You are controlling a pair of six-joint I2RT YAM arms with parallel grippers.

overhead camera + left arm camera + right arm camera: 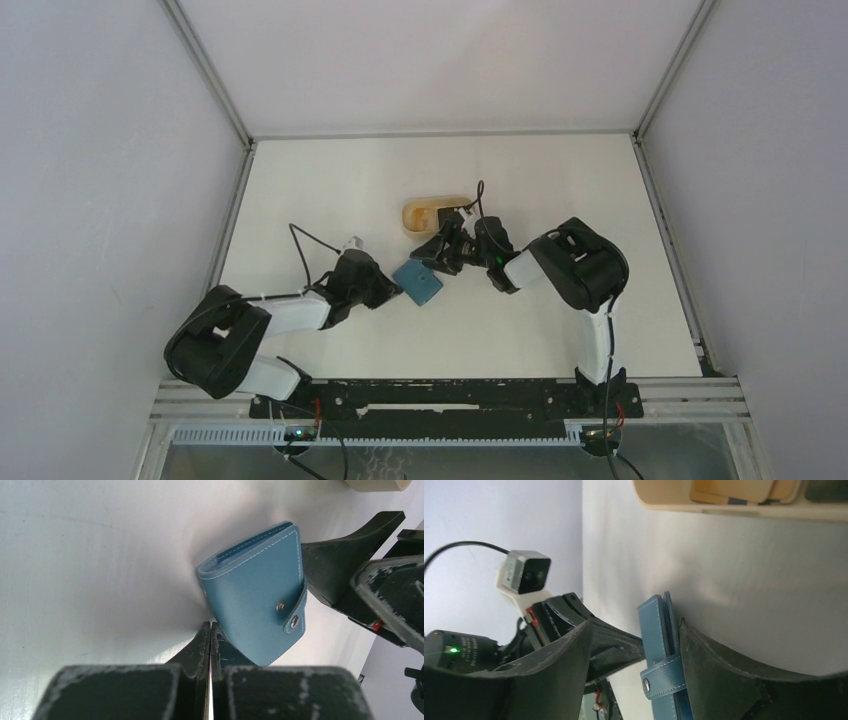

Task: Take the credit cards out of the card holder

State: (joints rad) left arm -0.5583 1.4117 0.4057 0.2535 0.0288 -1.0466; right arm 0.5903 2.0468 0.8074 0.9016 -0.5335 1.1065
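On the table (350, 180), card holder (418, 283): snap side up.
Left pincer (210, 627): pressed together, seemingly touching it.
Right pincer (635, 626): spread around it.

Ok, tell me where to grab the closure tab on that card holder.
Grip the closure tab at its rounded free end by the snap, coming from the card holder's face turned upward. The holder is snap side up and the tab wraps over its edge onto that face, so the end should lift there.
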